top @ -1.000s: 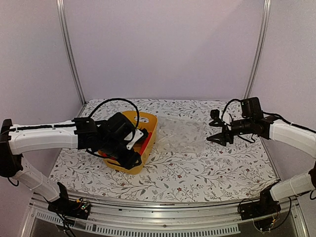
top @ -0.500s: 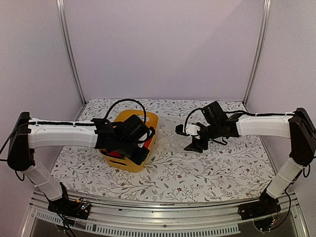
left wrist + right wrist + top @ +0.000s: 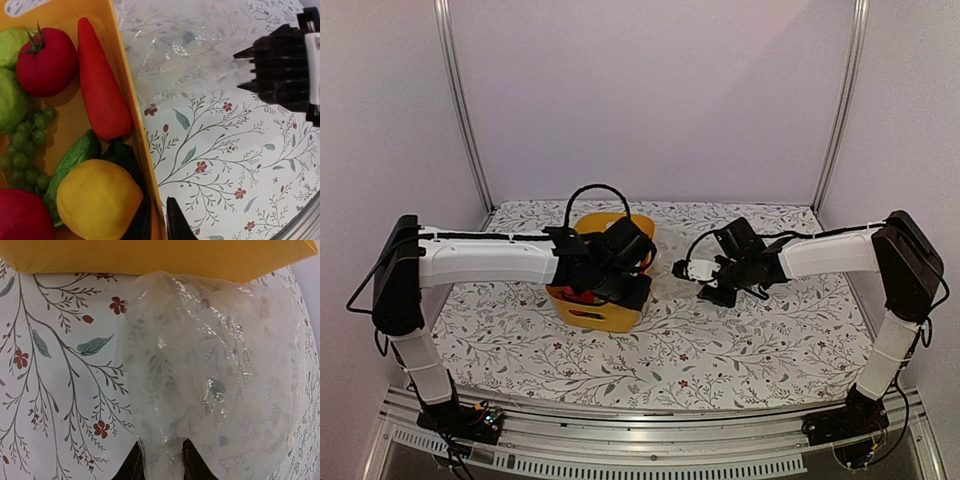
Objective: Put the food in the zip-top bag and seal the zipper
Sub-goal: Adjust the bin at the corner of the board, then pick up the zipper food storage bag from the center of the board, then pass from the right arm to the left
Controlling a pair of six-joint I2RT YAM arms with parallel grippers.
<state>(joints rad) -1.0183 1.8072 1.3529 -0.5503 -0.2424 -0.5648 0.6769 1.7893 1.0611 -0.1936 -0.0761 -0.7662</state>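
The food lies in a yellow basket (image 3: 125, 100): a red tomato (image 3: 46, 62), a long red pepper (image 3: 100, 85), green grapes (image 3: 25, 145) and a yellow lemon (image 3: 97, 200). My left gripper (image 3: 155, 225) is shut on the basket's right wall, one finger inside and one outside. In the top view the left gripper (image 3: 625, 268) sits over the basket (image 3: 595, 315). The clear zip-top bag (image 3: 215, 370) lies flat beside the basket (image 3: 150, 257). My right gripper (image 3: 162, 465) is closing on a puckered fold at the bag's near edge. The zipper cannot be told apart in the crinkled plastic.
A floral cloth (image 3: 720, 340) covers the table. The right gripper (image 3: 688, 270) hangs just right of the basket, with the bag (image 3: 665, 288) between them. Grey walls with metal posts (image 3: 840, 100) close in the back and sides.
The left arm has swung right, dragging the basket toward the bag, and its jaws have closed on the basket's wall. The right arm has reached left to the bag and its jaws have narrowed onto it.
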